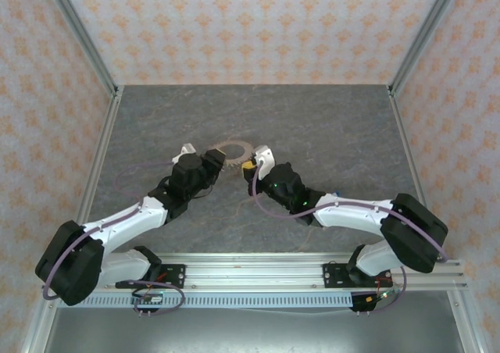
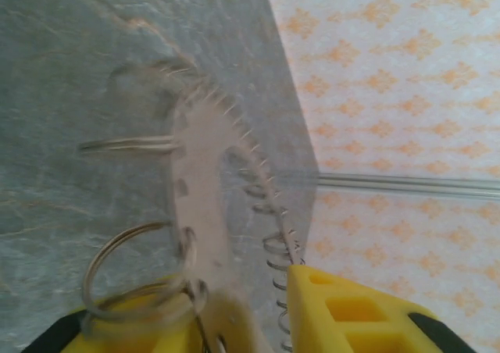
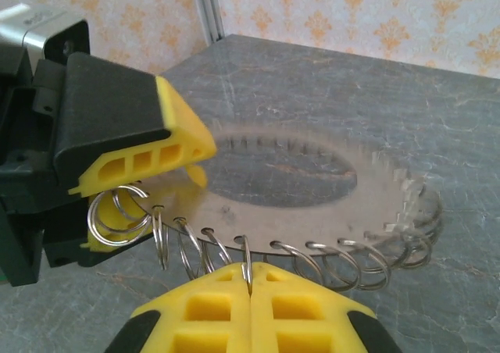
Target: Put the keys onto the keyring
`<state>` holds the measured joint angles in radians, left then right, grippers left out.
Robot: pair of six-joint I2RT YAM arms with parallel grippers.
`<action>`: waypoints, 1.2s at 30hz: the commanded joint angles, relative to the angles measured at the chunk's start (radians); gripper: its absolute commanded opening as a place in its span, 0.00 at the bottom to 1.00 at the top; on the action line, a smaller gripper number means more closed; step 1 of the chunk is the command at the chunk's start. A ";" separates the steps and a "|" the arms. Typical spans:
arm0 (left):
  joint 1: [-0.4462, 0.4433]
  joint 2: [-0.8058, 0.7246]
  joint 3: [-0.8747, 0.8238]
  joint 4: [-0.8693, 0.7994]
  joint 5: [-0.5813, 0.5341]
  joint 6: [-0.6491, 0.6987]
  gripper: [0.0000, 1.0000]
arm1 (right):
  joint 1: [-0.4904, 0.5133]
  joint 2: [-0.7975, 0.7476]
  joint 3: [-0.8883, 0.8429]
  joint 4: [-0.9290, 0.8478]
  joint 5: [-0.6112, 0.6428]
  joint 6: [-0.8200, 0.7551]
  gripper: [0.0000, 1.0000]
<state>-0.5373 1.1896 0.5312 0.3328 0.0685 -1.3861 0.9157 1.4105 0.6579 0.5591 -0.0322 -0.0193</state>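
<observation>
The keyring lies mid-table between both arms. The right wrist view resolves small wire loops along its rim. The right gripper is clamped on one loop, and the left gripper straddles the rim with jaws apart.

Keyring sits between left claw and right claw

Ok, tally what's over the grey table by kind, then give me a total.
Wide flat grey metal ring, wire loops along its rim: 1
Yellow-tipped robot grippers: 2 (left gripper, right gripper)
Total: 3
</observation>
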 commanded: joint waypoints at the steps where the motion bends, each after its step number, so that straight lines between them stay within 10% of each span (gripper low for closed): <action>1: -0.004 0.019 -0.034 -0.046 -0.024 -0.006 0.36 | -0.025 0.011 -0.003 0.009 -0.057 0.012 0.00; 11: -0.010 0.012 -0.111 -0.056 -0.015 0.000 0.46 | -0.081 0.020 -0.068 -0.113 -0.163 0.008 0.00; 20: -0.010 -0.187 -0.030 -0.344 -0.093 0.371 0.60 | -0.128 -0.064 -0.075 -0.485 -0.284 -0.151 0.00; 36: -0.010 0.057 0.160 -0.348 0.145 0.588 0.58 | -0.158 0.036 -0.234 -0.184 -0.140 0.011 0.00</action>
<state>-0.5373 1.2381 0.6506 0.0032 0.1734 -0.8490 0.7586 1.4254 0.4423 0.2668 -0.2504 0.0216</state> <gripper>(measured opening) 0.581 0.043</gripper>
